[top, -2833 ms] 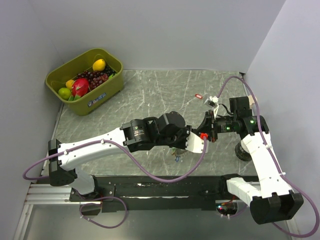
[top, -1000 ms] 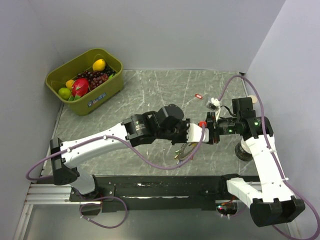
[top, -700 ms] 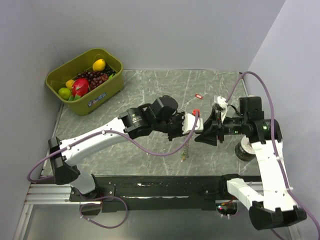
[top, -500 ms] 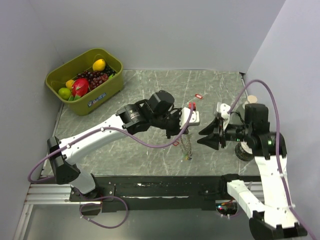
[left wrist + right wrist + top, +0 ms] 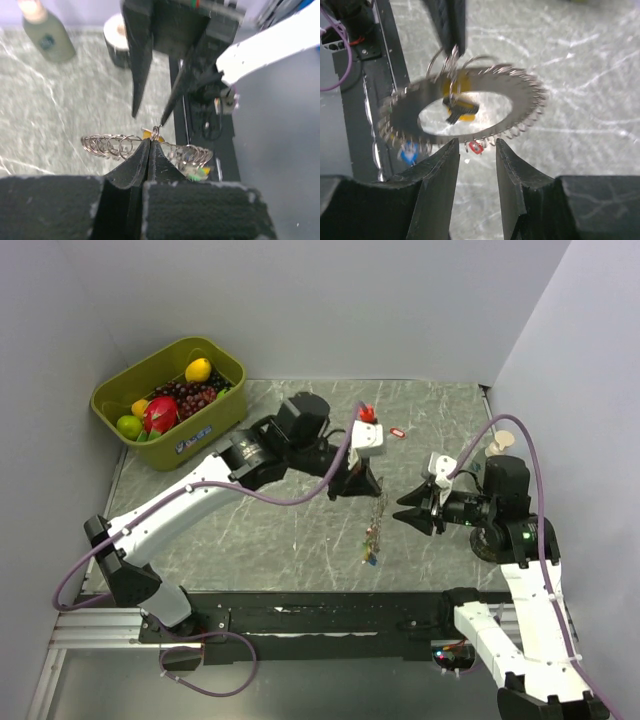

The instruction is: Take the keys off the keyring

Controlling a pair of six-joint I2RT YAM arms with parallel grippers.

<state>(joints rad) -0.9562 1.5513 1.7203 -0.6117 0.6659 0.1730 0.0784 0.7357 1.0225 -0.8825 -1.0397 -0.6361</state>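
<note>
The keyring, a silvery loop strung with small rings, hangs in the air from my left gripper, which is shut on one small ring at its top. Tiny keys dangle at the low end. The right wrist view shows a yellow key, a blue key and a red key on the blurred keyring. My right gripper stands open just right of the chain, its open gap just under the loop, holding nothing. One red key lies loose on the table behind.
A green bin of fruit stands at the back left. A small bottle and a tape roll stand by the right arm, the bottle and roll also in the left wrist view. The black rail runs along the near edge.
My left arm has lifted the keyring up and toward the back, so it now hangs free. My right gripper has come off it, opened wider and drawn back to the right.
</note>
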